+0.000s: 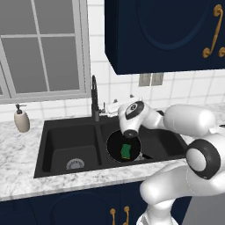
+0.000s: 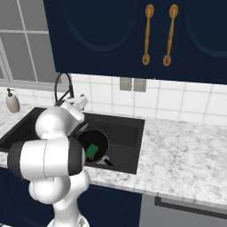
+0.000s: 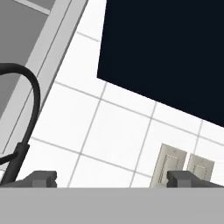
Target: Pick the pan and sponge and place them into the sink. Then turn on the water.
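Observation:
The black double-basin sink (image 1: 59, 143) (image 2: 129, 129) is set into the marble counter. In its right basin lies the round black pan (image 1: 115, 147) (image 2: 98, 138), and the green sponge (image 1: 126, 151) (image 2: 92, 151) rests inside it. My gripper (image 1: 112, 107) (image 2: 78, 102) (image 3: 113, 179) hangs above the back rim of the sink, just right of the tall dark arched tap (image 1: 93, 99) (image 2: 62, 87) (image 3: 27, 94). It points at the tiled wall. Its fingertips (image 3: 42, 178) stand wide apart with nothing between them, so it is open.
A soap dispenser (image 1: 21, 119) (image 2: 12, 101) stands on the counter left of the sink. Wall outlets (image 1: 150, 79) (image 2: 132, 84) (image 3: 173, 163) sit behind the gripper. A dark blue upper cabinet (image 1: 167, 35) (image 2: 133, 35) hangs overhead. Marble counter (image 2: 186, 155) stretches to the right.

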